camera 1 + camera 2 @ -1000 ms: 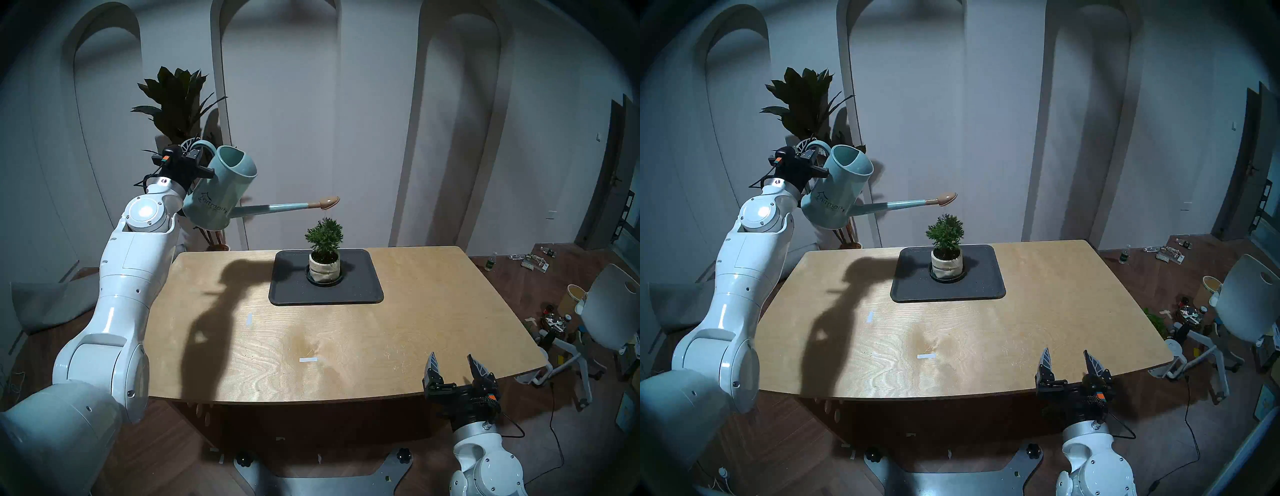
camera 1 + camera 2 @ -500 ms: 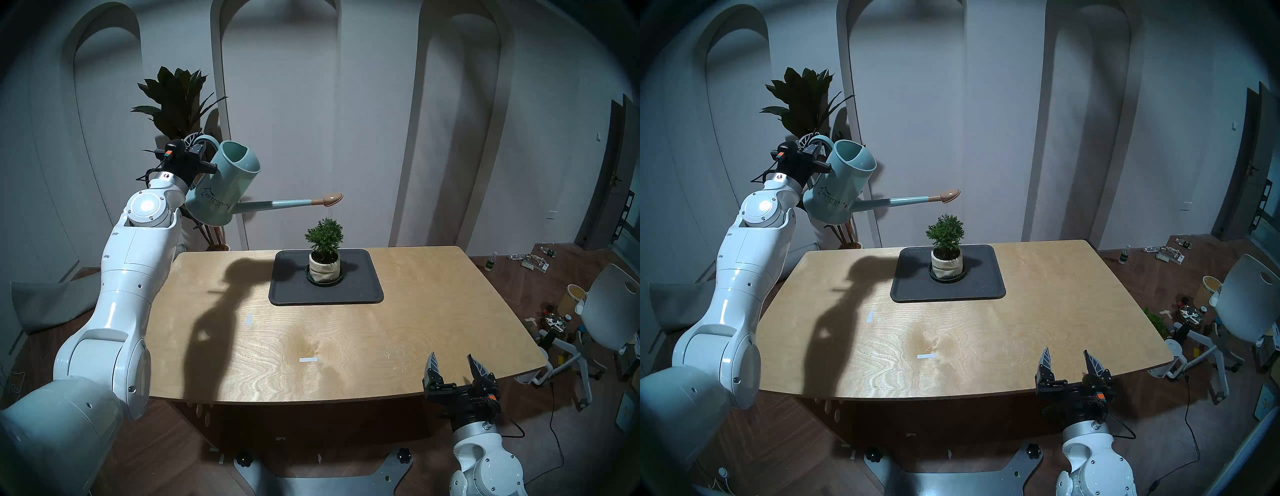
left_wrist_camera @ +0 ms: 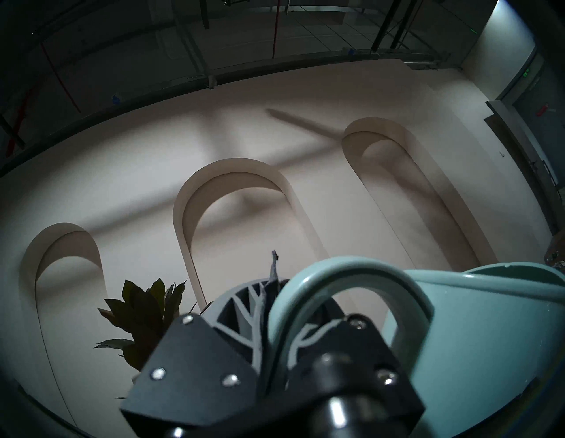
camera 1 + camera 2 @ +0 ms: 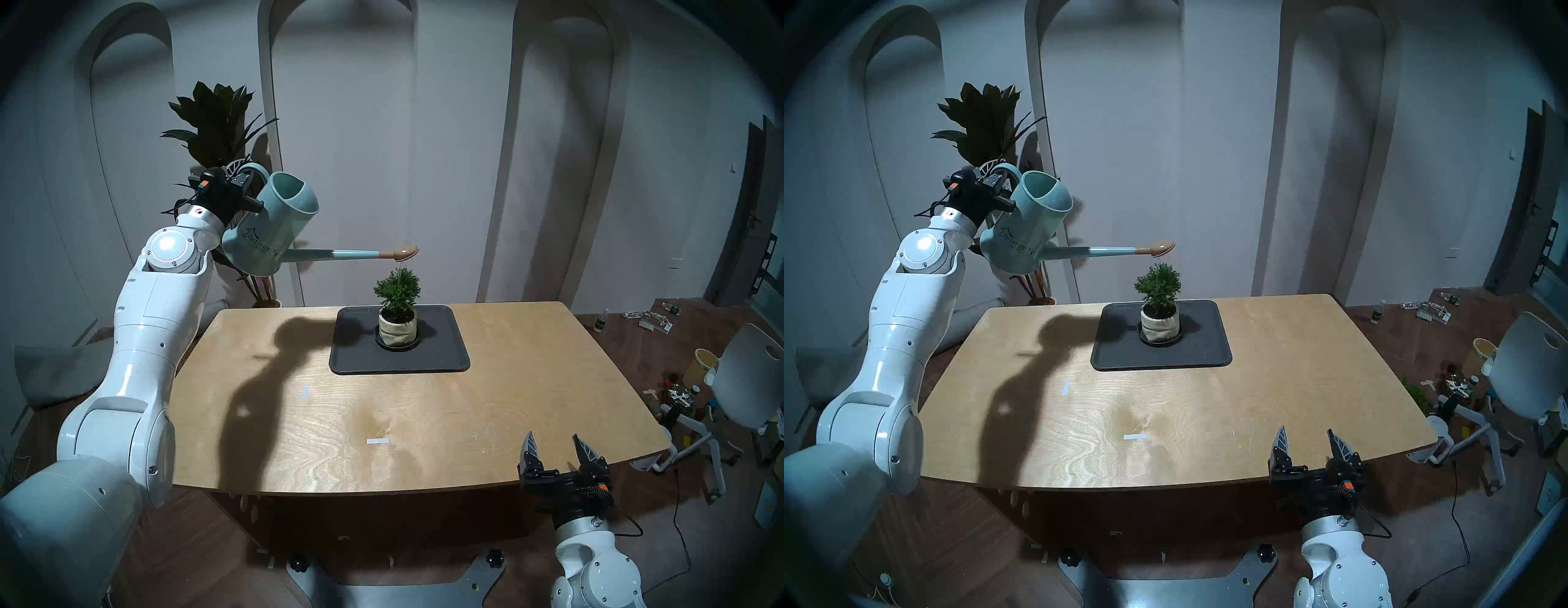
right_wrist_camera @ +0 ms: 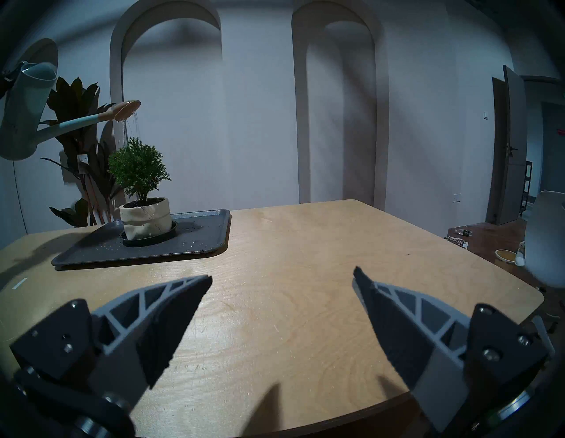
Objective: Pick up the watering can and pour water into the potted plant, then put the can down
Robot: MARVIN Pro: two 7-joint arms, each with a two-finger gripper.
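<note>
My left gripper is shut on the loop handle of the pale teal watering can, held high at the table's far left and tilted right. Its long spout ends in a tan rose right above the potted plant. Thin streams of water fall from the rose onto the plant in the right wrist view. The plant stands in a cream pot on a dark saucer. The left wrist view shows the fingers clamped on the handle. My right gripper is open and empty over the table's near right edge.
The pot stands on a dark rectangular tray at the back of the wooden table. A tall dark broad-leaved floor plant stands behind the can. A white chair and floor clutter are at the right.
My left arm lifted the can slightly, then tipped the spout down again, so the rose sits lower and closer to the plant. Water keeps trickling. The right arm has not moved.
</note>
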